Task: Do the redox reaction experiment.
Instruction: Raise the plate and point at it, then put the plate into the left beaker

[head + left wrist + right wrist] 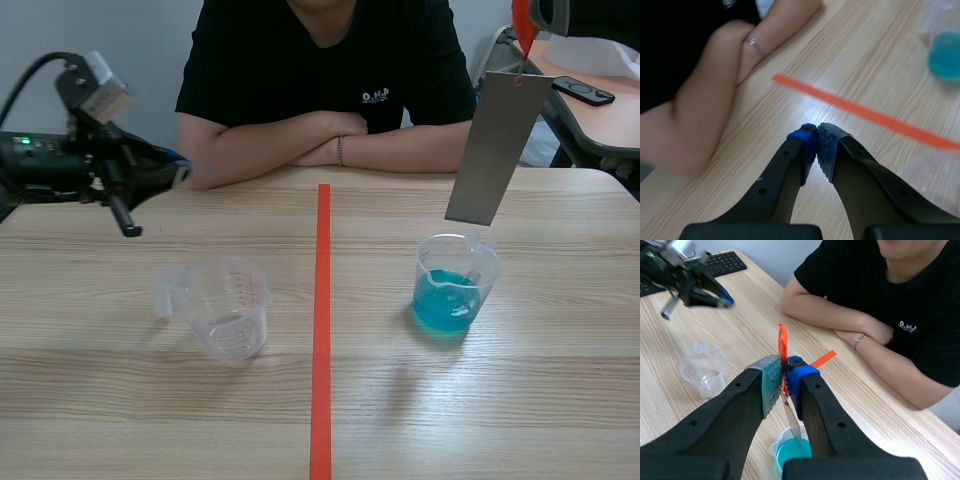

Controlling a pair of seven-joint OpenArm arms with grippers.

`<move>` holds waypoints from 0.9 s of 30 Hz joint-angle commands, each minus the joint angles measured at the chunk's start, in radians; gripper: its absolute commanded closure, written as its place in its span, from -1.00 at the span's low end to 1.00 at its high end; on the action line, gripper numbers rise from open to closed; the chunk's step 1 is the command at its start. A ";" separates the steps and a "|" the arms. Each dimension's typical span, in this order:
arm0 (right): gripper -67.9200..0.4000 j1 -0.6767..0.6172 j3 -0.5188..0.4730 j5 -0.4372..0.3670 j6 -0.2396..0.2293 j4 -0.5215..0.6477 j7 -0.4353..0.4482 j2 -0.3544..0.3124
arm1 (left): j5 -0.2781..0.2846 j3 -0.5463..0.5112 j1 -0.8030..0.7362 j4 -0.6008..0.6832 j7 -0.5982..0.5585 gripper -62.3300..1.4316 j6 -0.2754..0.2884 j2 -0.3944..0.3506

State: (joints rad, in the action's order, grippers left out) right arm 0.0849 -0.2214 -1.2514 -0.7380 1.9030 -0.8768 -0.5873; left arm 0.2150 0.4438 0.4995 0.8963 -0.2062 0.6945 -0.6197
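Person point(322, 70) w/ folded arms; keyboard point(725, 262); remote point(583, 91).

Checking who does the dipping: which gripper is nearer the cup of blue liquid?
Right. The right gripper is above the cup of blue liquid, holding a metal strip over it. The left gripper, shut, is across the tape line, past the clear cup.

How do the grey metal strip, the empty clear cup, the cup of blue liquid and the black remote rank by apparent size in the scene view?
1. the grey metal strip, clearly largest.
2. the empty clear cup and the cup of blue liquid: near alike, so unranked.
3. the black remote, which lies farther back.
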 commanded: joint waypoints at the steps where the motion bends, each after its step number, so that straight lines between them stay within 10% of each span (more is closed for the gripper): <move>1: 0.94 0.015 -0.005 -0.021 -0.008 0.005 0.018 -0.005 | 0.014 -0.037 -0.047 0.021 -0.034 0.86 0.002 -0.046; 12: 0.94 0.015 -0.005 -0.021 -0.008 0.005 0.018 -0.005 | 0.012 -0.343 -0.521 0.021 -0.256 0.86 0.002 -0.249; 27: 0.94 0.015 -0.005 -0.021 -0.008 0.005 0.018 -0.005 | -0.211 -0.768 -1.244 0.129 -0.666 0.86 -0.035 -0.114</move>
State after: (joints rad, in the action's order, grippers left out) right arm 0.0849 -0.2214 -1.2514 -0.7380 1.9030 -0.8768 -0.5873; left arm 0.0074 -0.3260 -0.7467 1.0168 -0.8528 0.6682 -0.7635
